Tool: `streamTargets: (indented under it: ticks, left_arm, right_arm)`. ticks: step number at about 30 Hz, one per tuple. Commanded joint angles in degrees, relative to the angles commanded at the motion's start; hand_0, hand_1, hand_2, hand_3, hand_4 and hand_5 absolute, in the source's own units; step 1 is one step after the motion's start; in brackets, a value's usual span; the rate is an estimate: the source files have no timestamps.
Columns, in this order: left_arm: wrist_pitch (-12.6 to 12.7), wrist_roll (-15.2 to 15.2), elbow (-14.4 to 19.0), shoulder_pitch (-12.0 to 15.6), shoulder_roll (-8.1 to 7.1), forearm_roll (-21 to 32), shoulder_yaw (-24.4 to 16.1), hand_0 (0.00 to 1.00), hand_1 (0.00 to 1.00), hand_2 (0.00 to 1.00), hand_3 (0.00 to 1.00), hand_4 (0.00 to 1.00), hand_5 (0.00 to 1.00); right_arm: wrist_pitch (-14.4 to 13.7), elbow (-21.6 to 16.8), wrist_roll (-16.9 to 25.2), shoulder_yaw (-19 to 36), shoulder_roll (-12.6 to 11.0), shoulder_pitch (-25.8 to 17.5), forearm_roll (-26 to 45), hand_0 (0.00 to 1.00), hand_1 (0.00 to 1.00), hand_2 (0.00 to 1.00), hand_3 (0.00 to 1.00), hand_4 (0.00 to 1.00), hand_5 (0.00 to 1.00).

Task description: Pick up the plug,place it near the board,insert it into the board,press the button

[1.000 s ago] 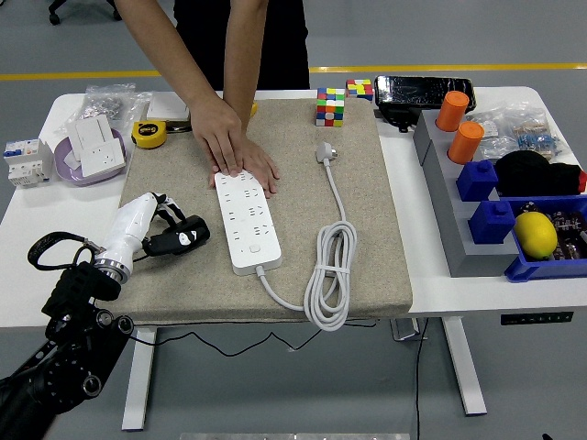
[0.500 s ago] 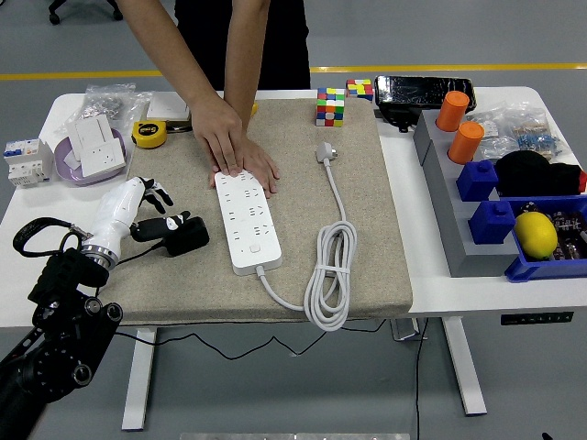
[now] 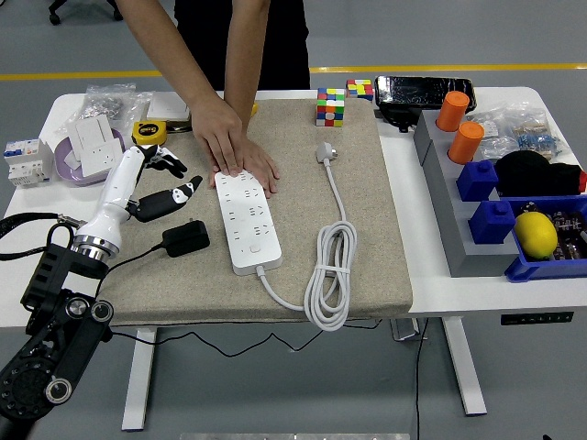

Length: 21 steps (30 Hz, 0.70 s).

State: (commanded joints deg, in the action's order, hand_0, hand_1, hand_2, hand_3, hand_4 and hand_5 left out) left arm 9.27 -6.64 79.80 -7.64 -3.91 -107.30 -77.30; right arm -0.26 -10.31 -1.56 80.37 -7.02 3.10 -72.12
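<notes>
A black plug (image 3: 184, 238) with a thin black cord lies on the beige mat (image 3: 367, 238), just left of the white power board (image 3: 246, 220). My left hand (image 3: 171, 180) hovers a little beyond and left of the plug with its black fingers spread and nothing in them. A person's hands (image 3: 231, 147) press flat on the board's far end. The board's own white plug (image 3: 325, 151) and coiled white cable (image 3: 330, 275) lie to its right.
A yellow tape measure (image 3: 147, 134), a purple bowl (image 3: 75, 170) with a white socket and a breaker (image 3: 25, 160) sit at the left. Rubik's cubes (image 3: 330, 105) stand at the mat's far edge. Orange cups (image 3: 464, 142), blue bins (image 3: 541, 266) and a lemon (image 3: 536, 234) crowd the right.
My left hand let go of the black plug, opened, and moved up and toward the far left. The plug now rests on the mat beside the board.
</notes>
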Motion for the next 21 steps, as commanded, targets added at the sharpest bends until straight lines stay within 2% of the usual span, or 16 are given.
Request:
streamTargets:
  ticks: [5,6,11,12,15,17,18,21]
  left_arm:
    - [-0.95,0.66,-0.22,1.37,-0.25,-2.12,2.06,0.425,0.465,0.458,0.477,0.903,0.559]
    - [-0.93,0.79,-0.44,1.54,-0.26,-2.17,2.41,0.352,0.35,0.462,0.462,0.897,0.606]
    - [-0.49,0.62,-0.27,1.69,-0.17,-2.87,2.86,0.352,0.35,0.462,0.462,0.897,0.606]
    - [-0.48,0.61,-0.18,1.66,-0.18,-3.22,2.82,0.441,0.546,0.598,0.514,0.902,0.642]
    - [-1.84,1.75,0.2,1.77,-0.2,-3.66,2.35,0.441,0.546,0.598,0.514,0.902,0.642]
    - [-4.27,3.61,0.55,1.9,-0.3,-3.95,2.03,0.441,0.546,0.598,0.514,0.902,0.642]
    - [-5.66,4.72,0.62,1.94,-0.38,-4.16,1.95,0.374,0.741,0.766,0.688,0.998,0.866]
    - [-8.25,7.2,0.87,2.11,-0.48,-4.12,1.86,0.374,0.741,0.766,0.688,0.998,0.866]
  right_arm:
    - [0.03,0.0,0.08,-0.2,-0.06,0.05,0.08,0.857,0.789,0.771,0.818,0.998,0.998]
    - [0.03,0.0,0.07,-0.24,-0.09,0.09,0.1,0.857,0.789,0.771,0.817,0.998,0.998]
    - [0.03,0.0,0.0,-0.27,-0.22,0.07,0.03,0.857,0.789,0.771,0.817,0.998,0.998]
    - [0.04,0.0,-0.03,-0.28,-0.24,0.05,-0.01,0.857,0.789,0.771,0.816,0.998,0.998]
    - [0.04,0.0,-0.08,-0.25,-0.29,-0.06,-0.07,0.857,0.789,0.771,0.816,0.998,0.998]
    - [0.04,0.0,-0.1,-0.24,-0.3,-0.11,-0.09,0.857,0.789,0.771,0.816,0.998,0.998]
    - [0.04,0.0,-0.12,-0.2,-0.3,-0.13,-0.15,0.856,0.789,0.771,0.816,0.998,0.998]
    - [0.04,0.0,-0.07,-0.32,-0.28,-0.13,-0.01,0.856,0.789,0.771,0.816,0.998,0.998]
